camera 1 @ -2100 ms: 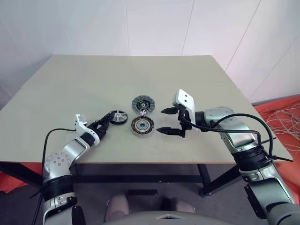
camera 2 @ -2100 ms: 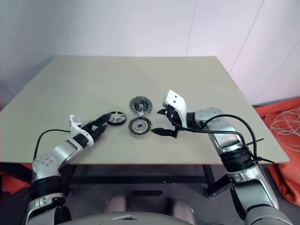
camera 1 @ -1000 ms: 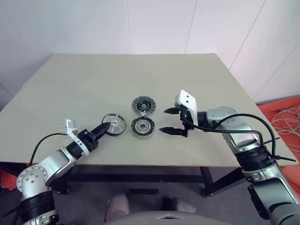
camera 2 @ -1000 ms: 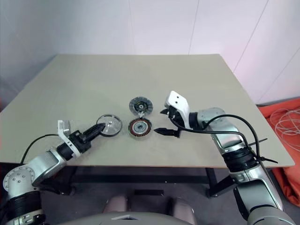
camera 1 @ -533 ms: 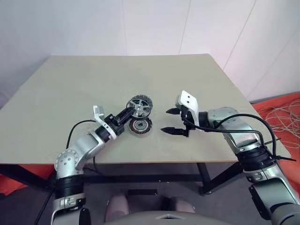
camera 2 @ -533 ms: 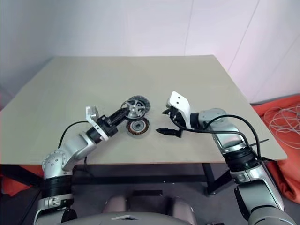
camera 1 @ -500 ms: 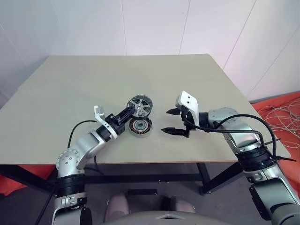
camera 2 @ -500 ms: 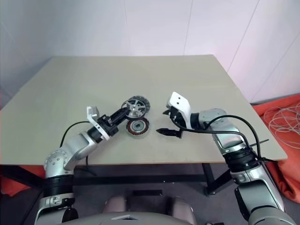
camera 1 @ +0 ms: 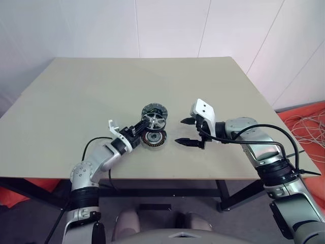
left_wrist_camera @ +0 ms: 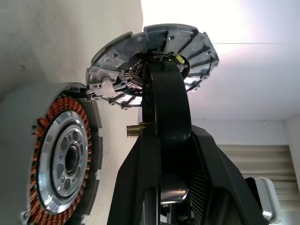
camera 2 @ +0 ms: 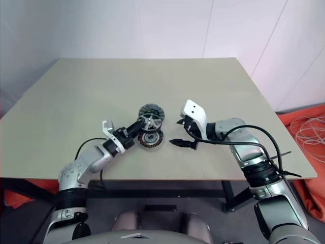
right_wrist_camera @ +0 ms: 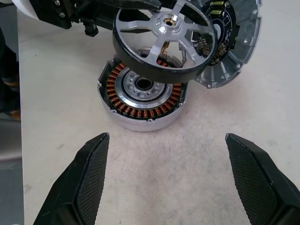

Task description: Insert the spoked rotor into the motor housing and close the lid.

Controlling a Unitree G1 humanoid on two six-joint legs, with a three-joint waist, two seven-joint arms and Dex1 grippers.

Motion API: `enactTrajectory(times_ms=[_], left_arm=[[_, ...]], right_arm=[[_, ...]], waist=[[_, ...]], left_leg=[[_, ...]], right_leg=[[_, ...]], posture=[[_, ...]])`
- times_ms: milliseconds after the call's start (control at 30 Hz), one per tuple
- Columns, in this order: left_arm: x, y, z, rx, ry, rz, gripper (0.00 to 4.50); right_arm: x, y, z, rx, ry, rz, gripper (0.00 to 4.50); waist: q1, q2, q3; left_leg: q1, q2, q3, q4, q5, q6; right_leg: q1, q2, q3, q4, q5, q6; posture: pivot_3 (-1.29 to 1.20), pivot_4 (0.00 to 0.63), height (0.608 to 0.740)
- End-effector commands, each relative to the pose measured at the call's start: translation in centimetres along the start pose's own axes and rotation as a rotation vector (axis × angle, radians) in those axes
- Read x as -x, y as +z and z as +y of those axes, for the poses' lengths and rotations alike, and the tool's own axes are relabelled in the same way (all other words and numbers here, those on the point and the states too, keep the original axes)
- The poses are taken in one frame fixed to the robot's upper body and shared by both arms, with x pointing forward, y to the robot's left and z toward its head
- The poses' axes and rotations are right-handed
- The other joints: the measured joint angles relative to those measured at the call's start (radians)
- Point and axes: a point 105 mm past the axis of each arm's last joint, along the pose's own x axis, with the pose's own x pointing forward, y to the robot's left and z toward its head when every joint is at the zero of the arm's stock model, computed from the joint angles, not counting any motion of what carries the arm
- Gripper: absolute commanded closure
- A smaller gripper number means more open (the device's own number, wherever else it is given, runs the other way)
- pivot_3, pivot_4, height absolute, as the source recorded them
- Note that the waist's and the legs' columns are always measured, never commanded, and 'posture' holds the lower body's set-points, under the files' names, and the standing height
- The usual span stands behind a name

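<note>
Near the middle of the head view our left hand is pinched narrow on the black rim of the spoked rotor, carrying it off the desk. We grip it by the edge so that the spoked face and hub stay free to drop into the bore. In the right wrist view the rotor hangs tilted just above the motor housing, overlapping its far side but not seated; the copper windings and silver centre remain exposed below it.

The lid lies just above the housing in the head view, close by for the closing step and partly hidden by the rotor.

Our right hand waits centre-right with its fingers spread wide and empty, aimed at the housing, apparently placed to steady it or to fetch the lid.

We judge the rotor needs levelling and centring before lowering.
</note>
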Motion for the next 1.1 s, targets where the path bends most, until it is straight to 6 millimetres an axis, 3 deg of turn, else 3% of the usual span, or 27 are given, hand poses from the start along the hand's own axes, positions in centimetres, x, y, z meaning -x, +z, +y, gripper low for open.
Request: enactTrajectory(times_ms=[33,333,1100], left_arm=[[0.3,-0.7,-0.4,-0.013,-0.022,0.041,4.07],[0.8,0.1,-0.4,-0.014,-0.024,0.01,4.07],[-0.2,-0.3,0.6,-0.012,-0.002,0.053,4.07]], right_arm=[[0.5,1.7,-0.3,0.043,-0.012,-0.05,0.0],[0.4,1.6,-0.2,0.045,-0.009,-0.047,0.0],[0.4,1.8,-0.1,0.046,-0.004,-0.05,0.0]], waist=[[0.0,0.0,0.0],[-0.001,0.0,0.0],[0.0,0.0,0.0]], left_leg=[[0.0,0.0,0.0,0.0,0.0,0.0],[0.003,-0.001,0.0,0.001,0.0,-0.001],[0.003,0.0,0.0,0.001,0.0,0.0]], right_leg=[[0.0,0.0,0.0,0.0,0.0,0.0],[0.002,0.0,0.0,0.0,0.0,0.0],[0.001,0.0,0.0,0.0,0.0,0.0]], posture=[[0.0,0.0,0.74],[0.0,0.0,0.74],[0.0,0.0,0.74]])
